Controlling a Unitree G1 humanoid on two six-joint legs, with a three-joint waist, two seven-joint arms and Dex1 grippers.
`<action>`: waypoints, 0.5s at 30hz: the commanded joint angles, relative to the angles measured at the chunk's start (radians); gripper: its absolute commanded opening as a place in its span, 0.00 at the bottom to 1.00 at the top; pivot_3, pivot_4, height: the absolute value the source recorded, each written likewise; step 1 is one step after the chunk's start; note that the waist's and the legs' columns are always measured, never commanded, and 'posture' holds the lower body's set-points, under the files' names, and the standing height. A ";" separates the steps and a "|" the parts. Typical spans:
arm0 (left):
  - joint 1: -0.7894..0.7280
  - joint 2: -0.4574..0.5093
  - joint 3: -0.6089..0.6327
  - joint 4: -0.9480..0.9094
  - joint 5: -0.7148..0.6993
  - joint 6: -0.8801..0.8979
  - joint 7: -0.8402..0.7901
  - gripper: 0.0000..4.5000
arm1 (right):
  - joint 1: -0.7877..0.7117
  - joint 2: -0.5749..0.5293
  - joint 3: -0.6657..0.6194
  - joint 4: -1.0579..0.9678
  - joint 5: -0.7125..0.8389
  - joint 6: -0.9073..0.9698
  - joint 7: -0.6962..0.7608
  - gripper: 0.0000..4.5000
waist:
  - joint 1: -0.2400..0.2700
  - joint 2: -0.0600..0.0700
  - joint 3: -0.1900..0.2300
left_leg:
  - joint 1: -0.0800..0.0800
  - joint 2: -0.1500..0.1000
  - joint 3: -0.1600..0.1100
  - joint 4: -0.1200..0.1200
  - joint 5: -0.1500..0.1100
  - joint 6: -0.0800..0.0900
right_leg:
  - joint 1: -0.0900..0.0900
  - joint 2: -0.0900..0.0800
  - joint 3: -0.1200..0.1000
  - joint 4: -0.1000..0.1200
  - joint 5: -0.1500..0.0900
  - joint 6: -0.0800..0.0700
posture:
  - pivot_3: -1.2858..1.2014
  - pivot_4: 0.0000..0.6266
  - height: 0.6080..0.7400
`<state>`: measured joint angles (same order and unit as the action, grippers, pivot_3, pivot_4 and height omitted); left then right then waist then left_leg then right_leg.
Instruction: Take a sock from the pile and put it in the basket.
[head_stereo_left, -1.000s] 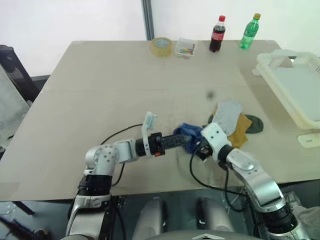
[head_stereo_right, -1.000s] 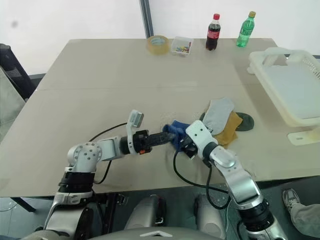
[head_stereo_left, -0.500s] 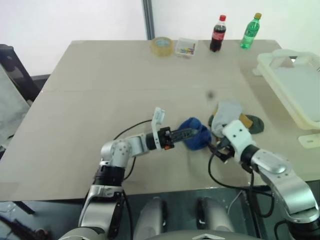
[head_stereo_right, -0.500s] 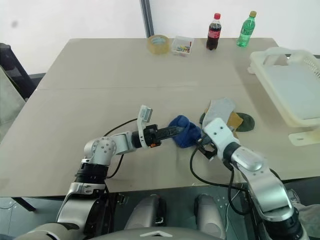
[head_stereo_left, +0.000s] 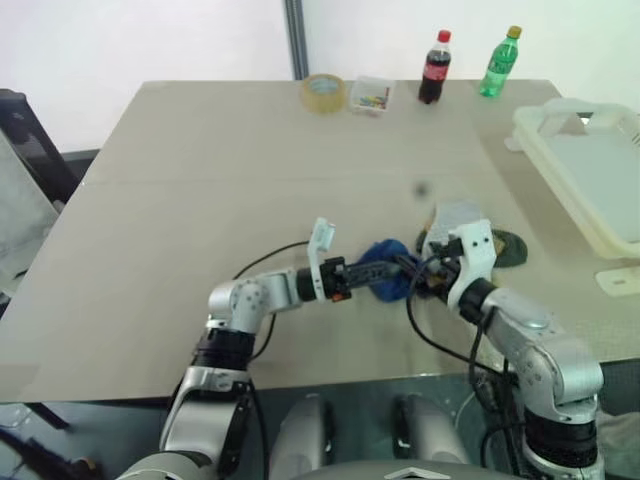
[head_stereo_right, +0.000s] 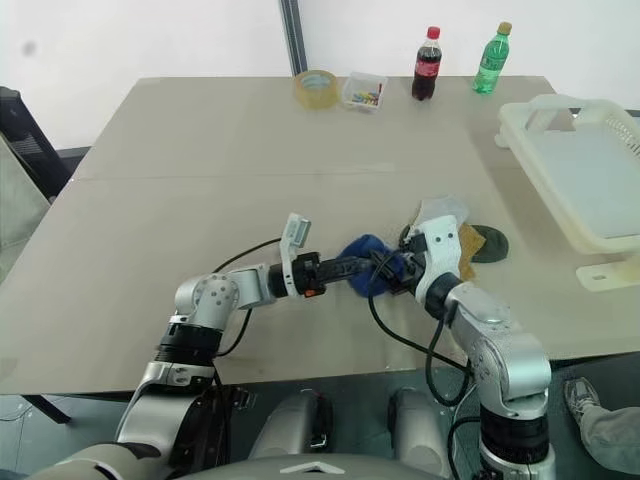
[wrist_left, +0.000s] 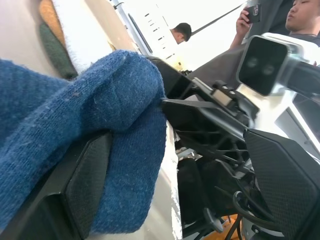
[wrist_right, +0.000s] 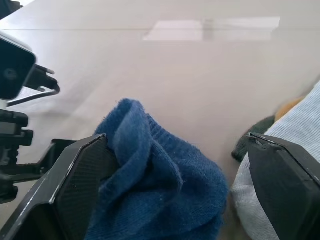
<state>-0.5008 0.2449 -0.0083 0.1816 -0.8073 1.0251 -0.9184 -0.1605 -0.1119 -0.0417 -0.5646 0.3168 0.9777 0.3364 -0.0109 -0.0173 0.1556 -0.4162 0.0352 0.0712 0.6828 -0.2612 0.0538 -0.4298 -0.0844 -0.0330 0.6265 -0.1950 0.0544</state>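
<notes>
Two grippers meet at one blue sock on the table.

The left gripper (head_stereo_right: 368, 266) points across toward the right gripper (head_stereo_right: 398, 268); both have jaws spread wide, and the sock (head_stereo_right: 366, 262) lies bunched between and over the fingers (wrist_left: 87, 175), though a firm grasp by either cannot be confirmed. Just beside it is the pile (head_stereo_right: 455, 235): one grey, one mustard and one dark green sock. One basket (head_stereo_right: 585, 180) stands well apart at the right table (head_stereo_right: 200, 160) edge. Two bottles (head_stereo_right: 427, 64) stand at the far edge.
</notes>
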 joint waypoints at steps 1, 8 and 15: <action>-0.003 0.000 0.002 0.000 0.003 -0.010 -0.016 0.99 | -0.027 0.060 -0.069 0.076 0.085 0.026 -0.013 1.00 | 0.000 0.000 0.000 | 0.000 0.000 0.000 0.000 0.000 0.000 | 0.000 0.000 0.000 0.000 0.000 0.000 | 0.52 0.24 1.00; 0.030 0.032 0.013 -0.043 -0.003 0.001 -0.027 1.00 | -0.085 0.165 -0.246 0.195 0.240 0.213 -0.095 0.95 | -0.002 0.000 0.000 | 0.001 0.001 0.000 0.000 0.000 0.000 | 0.000 0.001 0.000 0.000 0.000 0.000 | 0.52 0.24 1.00; 0.073 0.045 0.037 -0.097 -0.020 0.011 -0.005 1.00 | -0.112 0.210 -0.300 0.223 0.337 0.406 -0.147 0.25 | -0.005 0.001 -0.001 | 0.001 0.002 0.000 -0.001 0.000 0.000 | 0.000 0.000 0.000 0.001 0.000 0.000 | 0.52 0.24 1.00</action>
<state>-0.4349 0.2878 0.0137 0.1262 -0.8079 1.0333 -0.9298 -0.2890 0.0962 -0.3697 -0.3525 0.6266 1.3159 0.1891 -0.0154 -0.0165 0.1548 -0.4154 0.0375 0.0712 0.6823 -0.2612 0.0537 -0.4298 -0.0839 -0.0329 0.6271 -0.1947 0.0540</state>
